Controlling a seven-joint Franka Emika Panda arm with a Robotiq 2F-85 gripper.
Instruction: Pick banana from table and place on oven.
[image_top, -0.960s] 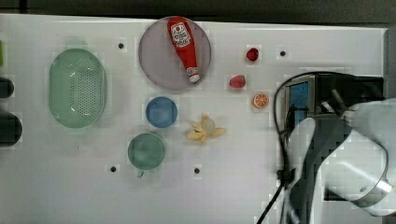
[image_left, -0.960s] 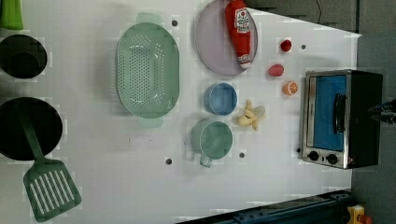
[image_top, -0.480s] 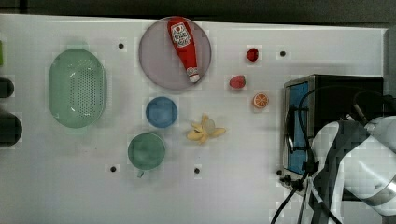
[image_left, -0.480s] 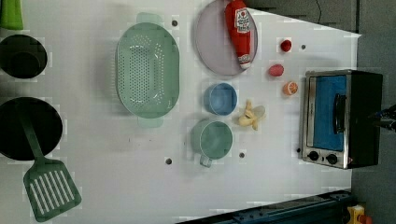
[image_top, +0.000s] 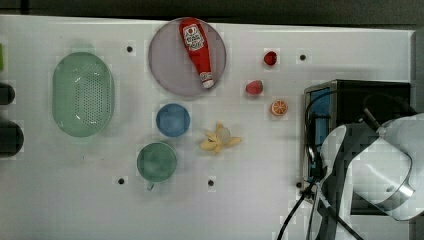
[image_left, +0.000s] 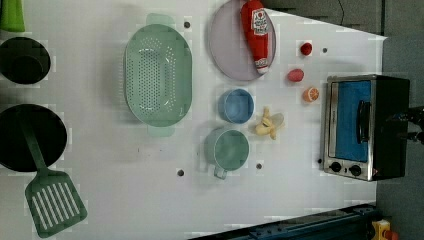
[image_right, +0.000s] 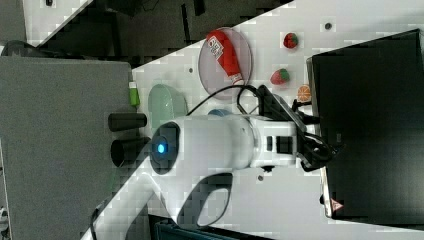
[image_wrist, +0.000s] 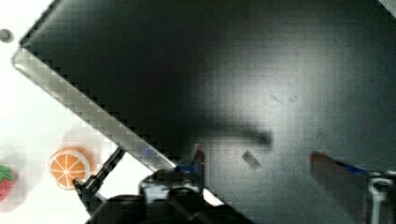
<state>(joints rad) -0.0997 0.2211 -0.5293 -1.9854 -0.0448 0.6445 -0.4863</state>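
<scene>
The white arm (image_top: 370, 175) reaches in from the top view's lower right and bends over the oven (image_top: 370, 95), its bulky wrist hiding the oven's lower half in the top view; in the right view the arm (image_right: 220, 142) lies level across the picture, its forearm pointing toward the oven's black top (image_right: 370, 125); cables loop around the wrist. In the wrist view the end effector (image_wrist: 275, 177) hangs above the oven's dark top (image_wrist: 210, 70), its two fingers (image_wrist: 336, 175) standing wide apart with bare oven top between them; it has hold of nothing.

The banana (image_top: 218, 139) lies on the white desk (image_top: 250, 200), well apart from the oven and the arm; in the top view it sits just to the right of the blue bowl (image_top: 172, 120) and up and to the right of the green cup (image_top: 157, 161); its long axis runs roughly from the top view's lower left to the top view's upper right, with pale pointed tips splayed outward to both ends. In the left view the banana (image_left: 269, 125) lies between the blue bowl (image_left: 235, 105) and the oven (image_left: 367, 127), with its tips fanned toward the left view's lower side.

An orange slice (image_top: 279, 107) lies on the desk near the oven's glass front; a ketchup bottle (image_top: 196, 50) lies on a round plate (image_top: 165, 65).
</scene>
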